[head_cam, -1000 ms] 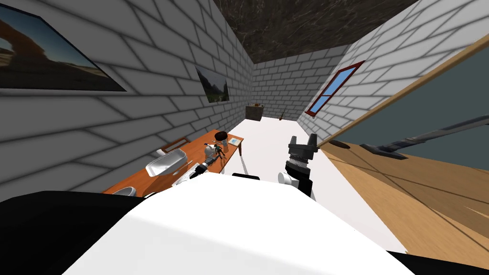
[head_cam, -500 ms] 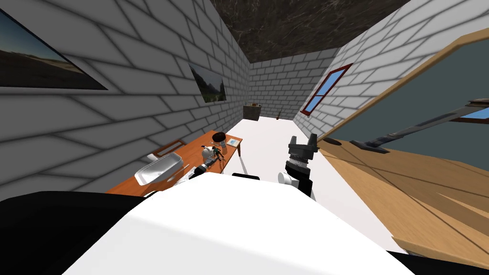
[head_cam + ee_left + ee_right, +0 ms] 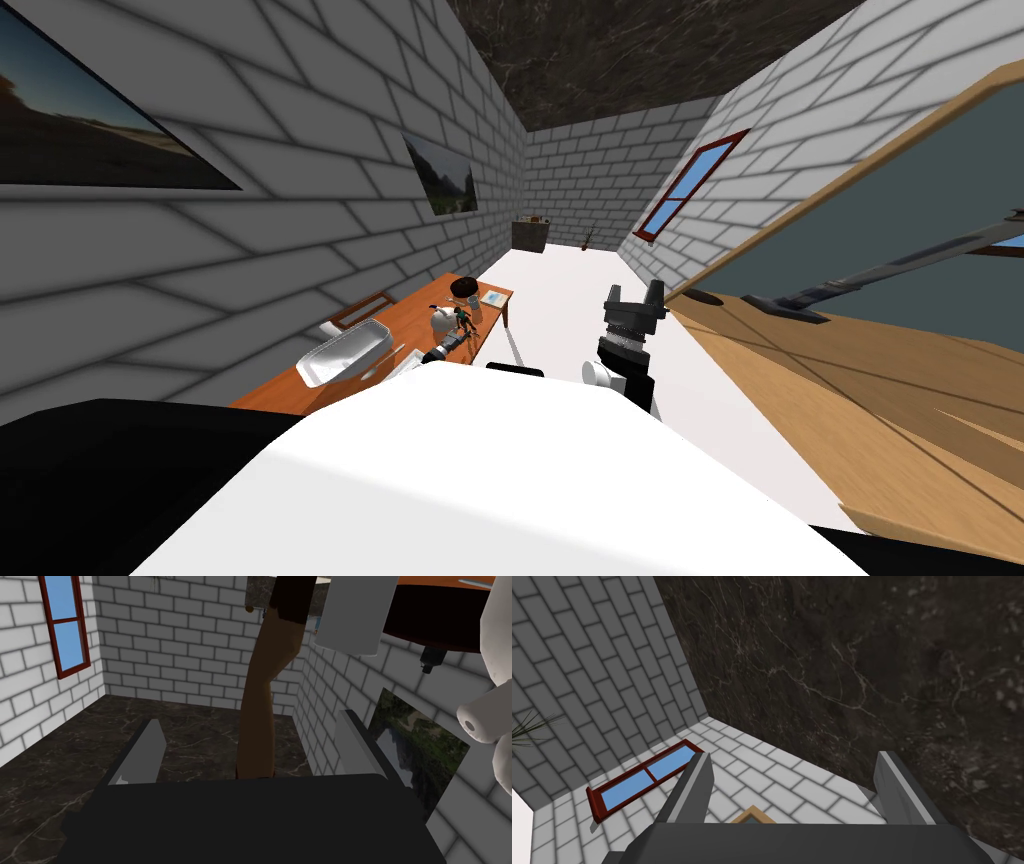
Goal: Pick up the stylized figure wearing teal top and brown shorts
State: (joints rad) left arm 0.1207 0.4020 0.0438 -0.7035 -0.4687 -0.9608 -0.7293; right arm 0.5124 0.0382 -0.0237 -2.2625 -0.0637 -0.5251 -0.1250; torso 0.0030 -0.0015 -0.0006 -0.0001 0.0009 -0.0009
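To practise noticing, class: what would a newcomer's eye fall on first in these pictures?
The brown leg of the figure, close up between the left pincer's open fingers, neither touching it. Then the orange table on the left, and the large wooden furniture on the right.

Left gripper (image 3: pixel 248 723) extended forward, jaws parted, right gripper (image 3: pixel 632 297) held upright, jaws likewise parted

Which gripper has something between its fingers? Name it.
The left gripper: the brown leg of the figure runs between its open fingers, which do not press it. The right gripper's open fingers have nothing between them.
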